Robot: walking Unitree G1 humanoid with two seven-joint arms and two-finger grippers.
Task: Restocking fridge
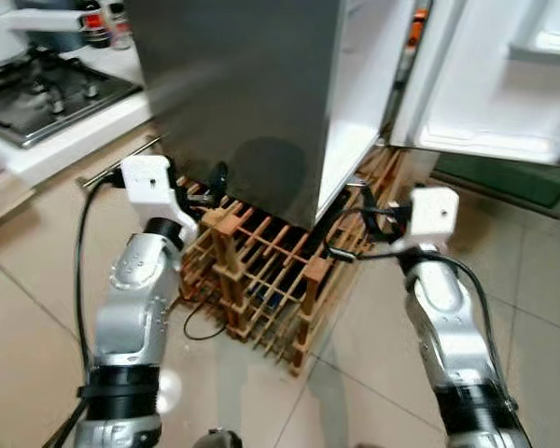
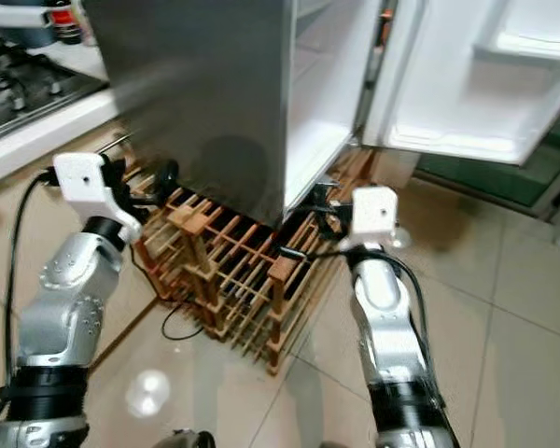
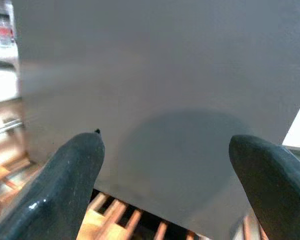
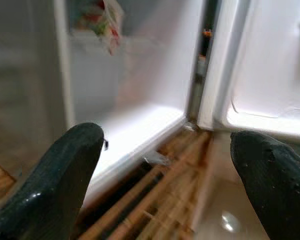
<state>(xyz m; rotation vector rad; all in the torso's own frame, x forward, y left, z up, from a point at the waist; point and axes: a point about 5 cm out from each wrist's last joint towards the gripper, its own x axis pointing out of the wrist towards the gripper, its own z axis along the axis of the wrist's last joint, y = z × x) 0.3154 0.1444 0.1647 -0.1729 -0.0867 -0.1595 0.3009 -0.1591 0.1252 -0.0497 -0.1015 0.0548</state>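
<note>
I had both arms raised before the fridge (image 1: 252,103), which filled the upper centre of the head frames, door (image 1: 504,84) swung open at upper right. The left gripper (image 3: 165,185) stood wide, empty, facing its grey side above a wooden rack (image 1: 261,271). The right gripper (image 4: 165,185), equally wide, looked into the white interior, where a colourful packet (image 4: 107,22) hung blurred.

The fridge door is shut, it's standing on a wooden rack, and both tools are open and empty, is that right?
Not quite: the fridge door is swung open, as the left eye view shows. The rest holds: the fridge stands on the wooden rack, and the left tool and right tool are open and empty.
</note>
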